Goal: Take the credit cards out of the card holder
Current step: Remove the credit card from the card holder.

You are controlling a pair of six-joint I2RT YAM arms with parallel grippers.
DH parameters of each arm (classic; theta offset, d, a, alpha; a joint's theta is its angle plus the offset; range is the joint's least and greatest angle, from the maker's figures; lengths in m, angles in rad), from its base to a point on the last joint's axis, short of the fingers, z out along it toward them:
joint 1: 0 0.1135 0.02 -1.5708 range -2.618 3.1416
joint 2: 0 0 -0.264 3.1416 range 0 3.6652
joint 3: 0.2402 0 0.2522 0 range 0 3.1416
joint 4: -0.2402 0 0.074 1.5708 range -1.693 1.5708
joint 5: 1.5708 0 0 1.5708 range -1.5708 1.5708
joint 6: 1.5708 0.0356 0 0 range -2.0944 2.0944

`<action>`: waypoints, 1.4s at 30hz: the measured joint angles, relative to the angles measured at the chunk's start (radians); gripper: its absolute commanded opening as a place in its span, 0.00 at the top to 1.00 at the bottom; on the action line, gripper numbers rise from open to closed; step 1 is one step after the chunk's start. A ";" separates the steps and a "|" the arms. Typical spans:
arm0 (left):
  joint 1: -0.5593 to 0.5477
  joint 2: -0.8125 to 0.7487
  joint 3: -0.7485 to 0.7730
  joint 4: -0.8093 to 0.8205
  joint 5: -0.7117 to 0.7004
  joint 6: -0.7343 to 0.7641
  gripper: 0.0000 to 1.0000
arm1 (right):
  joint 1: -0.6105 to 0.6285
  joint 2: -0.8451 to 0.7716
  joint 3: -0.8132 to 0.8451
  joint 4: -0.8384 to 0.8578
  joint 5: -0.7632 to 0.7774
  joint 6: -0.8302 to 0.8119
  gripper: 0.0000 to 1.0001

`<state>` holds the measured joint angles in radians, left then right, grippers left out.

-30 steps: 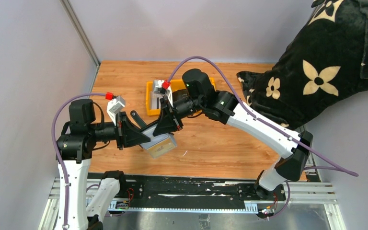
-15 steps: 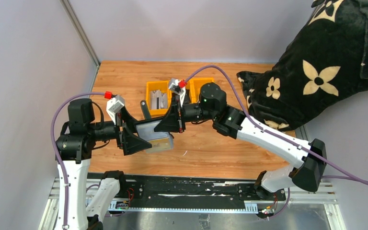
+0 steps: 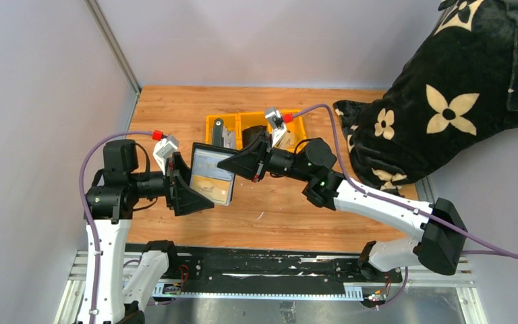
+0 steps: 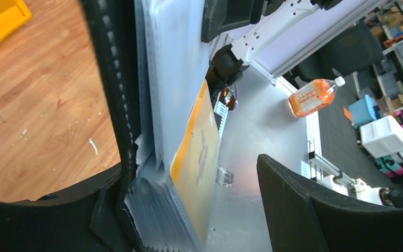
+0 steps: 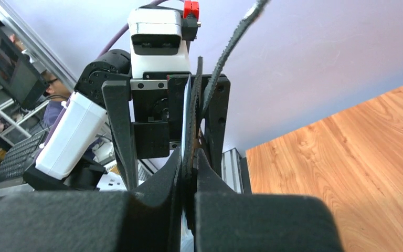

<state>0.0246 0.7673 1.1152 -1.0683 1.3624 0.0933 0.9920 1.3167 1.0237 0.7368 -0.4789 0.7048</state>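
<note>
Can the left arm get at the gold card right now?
Probably yes: the left gripper is open around the card holder, the gold card faces the gap, nothing between. The right gripper pinches the holder's edge.

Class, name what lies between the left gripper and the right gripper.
The card holder, open, pale inside showing, pinched by the right gripper, its other edge inside the open left gripper; top view shows it.

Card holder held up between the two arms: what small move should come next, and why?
Probably close the left gripper on the tan-gold card. Its jaws stand open around the open card holder, with that card showing between them, while the right gripper is shut on the holder's edge and could steady it for a pull.
</note>
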 measured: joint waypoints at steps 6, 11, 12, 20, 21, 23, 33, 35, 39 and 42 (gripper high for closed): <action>0.019 0.023 -0.040 0.004 0.006 -0.011 0.79 | 0.014 -0.006 -0.087 0.135 0.058 0.039 0.98; 0.030 0.053 -0.047 -0.004 0.011 -0.019 0.96 | 0.016 -0.021 -0.109 0.122 0.068 0.013 0.67; 0.034 0.058 -0.047 -0.006 -0.009 -0.019 0.97 | 0.016 -0.034 -0.108 0.091 0.061 -0.012 0.62; 0.046 0.053 -0.054 -0.005 -0.111 -0.018 0.97 | 0.007 -0.042 0.165 -0.401 -0.059 -0.318 0.56; 0.046 0.049 -0.054 -0.005 -0.114 -0.018 0.97 | 0.003 -0.028 0.219 -0.476 -0.081 -0.362 0.56; 0.046 0.044 -0.054 -0.005 -0.118 -0.018 0.98 | -0.001 0.004 0.316 -0.605 -0.116 -0.441 0.52; 0.046 0.060 -0.053 -0.005 -0.180 -0.052 1.00 | -0.003 0.087 0.464 -0.973 -0.219 -0.692 0.23; 0.046 0.076 -0.048 -0.006 -0.241 -0.064 1.00 | 0.006 0.074 0.441 -0.960 -0.220 -0.714 0.22; 0.046 0.113 -0.047 -0.005 -0.335 -0.093 1.00 | 0.036 0.069 0.422 -0.946 -0.188 -0.758 0.21; 0.046 0.135 -0.047 -0.005 -0.369 -0.109 1.00 | 0.060 0.083 0.422 -0.944 -0.135 -0.801 0.20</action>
<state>0.0708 0.9024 1.0679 -1.0737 0.9939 -0.0162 1.0519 1.3998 1.4452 -0.2070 -0.6140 -0.0959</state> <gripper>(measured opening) 0.331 0.791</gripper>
